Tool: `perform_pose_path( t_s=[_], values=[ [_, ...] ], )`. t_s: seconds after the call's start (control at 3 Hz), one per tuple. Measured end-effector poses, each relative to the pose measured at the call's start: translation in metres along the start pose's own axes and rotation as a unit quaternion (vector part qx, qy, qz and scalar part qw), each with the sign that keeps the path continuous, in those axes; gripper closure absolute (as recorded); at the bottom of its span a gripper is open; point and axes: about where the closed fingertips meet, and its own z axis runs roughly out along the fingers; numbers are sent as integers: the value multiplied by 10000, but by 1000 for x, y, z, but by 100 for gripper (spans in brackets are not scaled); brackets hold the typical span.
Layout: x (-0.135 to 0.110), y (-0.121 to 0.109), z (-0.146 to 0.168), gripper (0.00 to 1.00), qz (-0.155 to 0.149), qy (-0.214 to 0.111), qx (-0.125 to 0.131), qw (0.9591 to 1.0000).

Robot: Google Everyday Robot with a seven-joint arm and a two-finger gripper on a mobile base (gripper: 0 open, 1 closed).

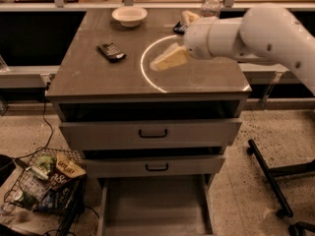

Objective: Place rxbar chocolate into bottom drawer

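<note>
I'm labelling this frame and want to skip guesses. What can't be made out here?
Camera view:
- rxbar chocolate: wrapper lettering too small to read.
- hand, above the cabinet top right of the bar: whether it touches the top is unclear.
- bottom drawer: front end cut off by the lower edge.
- dark item behind the arm: mostly hidden by the arm.

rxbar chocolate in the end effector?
No, the rxbar chocolate lies on the cabinet top, apart from the end effector above the top's middle.
</note>
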Motion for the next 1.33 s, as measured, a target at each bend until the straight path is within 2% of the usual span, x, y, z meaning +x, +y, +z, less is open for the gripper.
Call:
perform_pose_path(
  t_s=[0.33,0.67,1.0,1.33],
  values=[
    [-7,15,33,0,355,-219,-306,9987],
    [-12,28,71,0,576,-389,-480,9964],
    [-16,31,110,0,752,-540,-576,9940],
    [-18,27,159,0,1032,-502,-655,9912]
  ],
)
